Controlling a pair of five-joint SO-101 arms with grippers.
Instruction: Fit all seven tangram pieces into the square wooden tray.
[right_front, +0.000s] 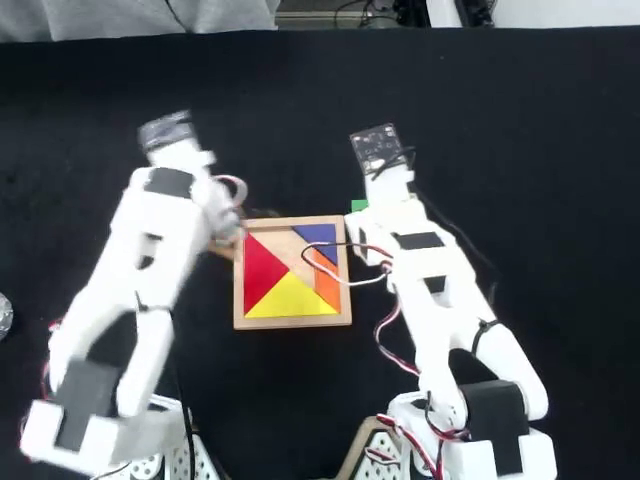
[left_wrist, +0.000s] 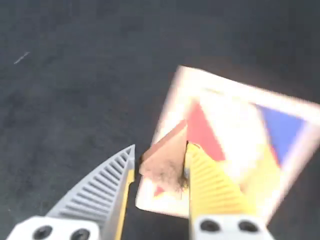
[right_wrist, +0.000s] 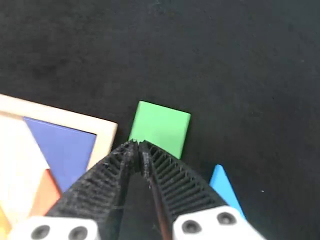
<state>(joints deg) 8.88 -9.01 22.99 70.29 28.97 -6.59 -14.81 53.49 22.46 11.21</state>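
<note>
Clamped in left gripper (left_wrist: 160, 150): tan triangle (left_wrist: 165, 157), at 10 o'clock corner of tray (right_front: 293, 321). Turn to match bare gap, lower flat, only then release. Pinched shut, empty: right gripper (right_wrist: 139, 146), by green square (right_wrist: 161, 126) at tray's 1 o'clock.

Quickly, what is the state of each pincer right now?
Left pincer: closed on a brownish tangram piece.
Right pincer: closed, holding nothing.

Desk: black cloth across the desk (right_front: 540, 130), matte and evenly lit
Far edge, left: grey fabric (right_front: 130, 15) bunched just past the cloth
Far edge, middle: dark cables (right_front: 400, 12) in a tangle
Far edge, right: white surface (right_front: 560, 12), bright
</note>
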